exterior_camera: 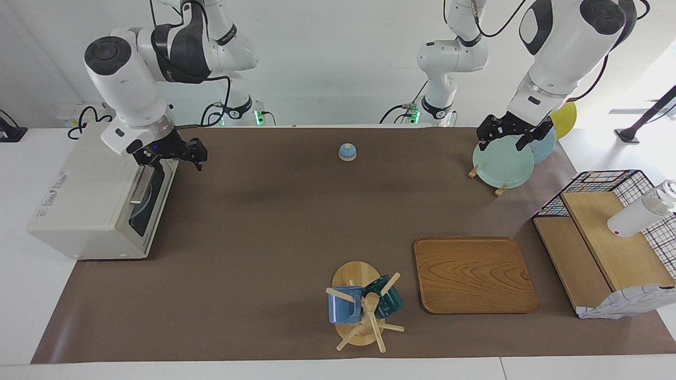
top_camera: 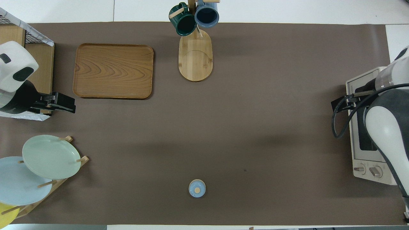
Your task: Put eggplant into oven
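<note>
We note a matte brown paper sheet [exterior_camera: 274,221] laid flat over a white table [exterior_camera: 21,295], with a plain white wall [exterior_camera: 327,58] at the robots' end.

At the right arm's end stands the boxy cream-white toaster oven [exterior_camera: 87,206], smooth metal, its dark glass door [exterior_camera: 148,203] shut with the bar handle [exterior_camera: 138,184] across it. The eggplant does not show in either view, and we cannot tell whether it is in the oven. The right gripper [exterior_camera: 177,153] hangs over the oven's door, toward the end away from the robots, jaws spread wide, holding nothing.

Mid-table near the robots sits a small round blue bell with a tan base [exterior_camera: 347,152]. Farther from the robots, an oval bamboo mug tree [exterior_camera: 359,306] carries a blue mug [exterior_camera: 340,309] and a glossy dark green mug [exterior_camera: 388,298]. Beside it lies a rounded rectangular wooden tray [exterior_camera: 472,274] with visible grain.

The left gripper [exterior_camera: 512,134] waits beside a pale green plate [exterior_camera: 501,161] propped in a wooden peg rack [exterior_camera: 499,190]; its fingers are apart and empty. At the left arm's end is a black wire basket with wooden boards [exterior_camera: 607,237].
</note>
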`<state>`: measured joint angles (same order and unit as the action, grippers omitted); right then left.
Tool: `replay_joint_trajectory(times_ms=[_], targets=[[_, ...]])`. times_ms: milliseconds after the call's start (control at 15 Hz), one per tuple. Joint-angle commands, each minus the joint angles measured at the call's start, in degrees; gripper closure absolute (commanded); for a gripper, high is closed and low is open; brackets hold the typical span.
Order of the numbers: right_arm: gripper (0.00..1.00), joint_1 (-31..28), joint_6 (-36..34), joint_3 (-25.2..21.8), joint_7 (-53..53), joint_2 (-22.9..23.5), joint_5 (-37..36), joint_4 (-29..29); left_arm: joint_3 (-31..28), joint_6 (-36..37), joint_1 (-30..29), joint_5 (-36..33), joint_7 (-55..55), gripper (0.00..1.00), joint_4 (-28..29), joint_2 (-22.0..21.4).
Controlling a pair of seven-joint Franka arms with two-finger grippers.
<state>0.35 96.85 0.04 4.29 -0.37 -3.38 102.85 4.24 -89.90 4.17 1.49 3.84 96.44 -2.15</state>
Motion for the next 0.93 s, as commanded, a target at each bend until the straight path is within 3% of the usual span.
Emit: replay_joint_trajectory(times_ms=[0, 867], targets=[[0.00, -0.3, -0.5, -0.7, 0.5, -1.6, 1.1, 0.7, 0.4, 0.2, -0.6, -0.8, -0.4, 0.00, 0.1, -0.4], [0.00, -0.7, -0.7, -0.7, 0.5, -1.3, 1.0, -0.3, 0.4, 0.2, -0.6, -0.8, -0.4, 0.00, 0.1, -0.4]])
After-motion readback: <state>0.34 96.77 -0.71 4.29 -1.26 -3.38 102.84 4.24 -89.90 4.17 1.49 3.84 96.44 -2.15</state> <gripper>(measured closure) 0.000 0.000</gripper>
